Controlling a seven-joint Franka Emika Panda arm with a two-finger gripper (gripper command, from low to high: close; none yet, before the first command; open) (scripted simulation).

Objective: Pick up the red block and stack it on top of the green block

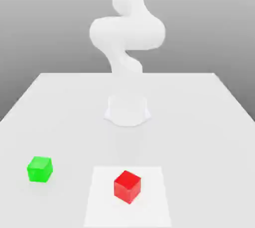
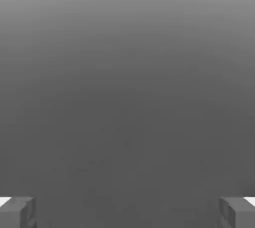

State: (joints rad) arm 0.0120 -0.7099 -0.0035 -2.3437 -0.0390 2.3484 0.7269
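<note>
A red block (image 1: 127,186) sits on a lighter square patch of the white table (image 1: 199,122), near the front, at the exterior view's centre from left to right. A green block (image 1: 40,169) rests on the table toward the exterior view's left, apart from the red one. In the hand view my gripper (image 2: 127,212) stands open: its two grey fingertips (image 2: 17,212) sit far apart with nothing between them, facing a plain grey background. The white arm (image 1: 127,38) rises from its base (image 1: 127,110) at the table's middle.
The lighter square patch (image 1: 127,197) under the red block reaches to the table's front edge. The arm's round base stands behind both blocks. Grey backdrop lies beyond the table's far edge.
</note>
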